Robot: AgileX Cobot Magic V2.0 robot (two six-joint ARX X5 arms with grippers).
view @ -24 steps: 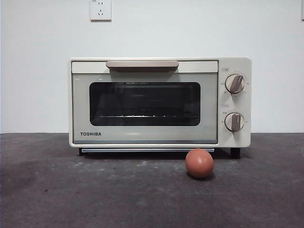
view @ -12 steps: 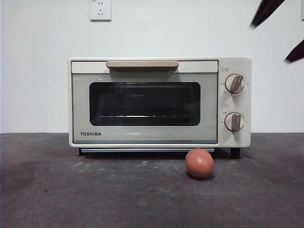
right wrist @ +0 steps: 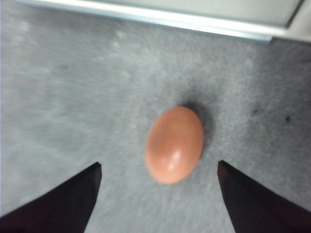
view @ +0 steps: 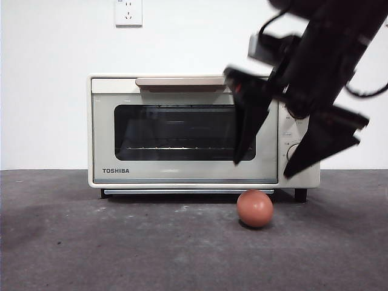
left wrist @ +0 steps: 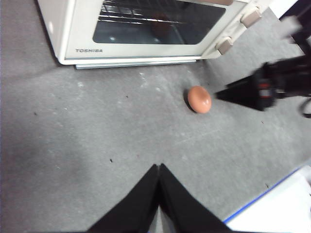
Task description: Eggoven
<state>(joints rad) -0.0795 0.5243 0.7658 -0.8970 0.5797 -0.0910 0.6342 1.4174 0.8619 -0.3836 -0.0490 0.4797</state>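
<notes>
My right gripper [view: 267, 168] hangs above the small smooth reddish-brown egg [view: 254, 208], jaws spread wide, one to each side and clear of the shell. The egg lies on the dark grey table surface [view: 121, 242], just in front of the cream boxy TOSHIBA toaster oven [view: 182, 130], below its right end, door closed. My left gripper [left wrist: 159, 167] waits well apart, jaws pressed together.
</notes>
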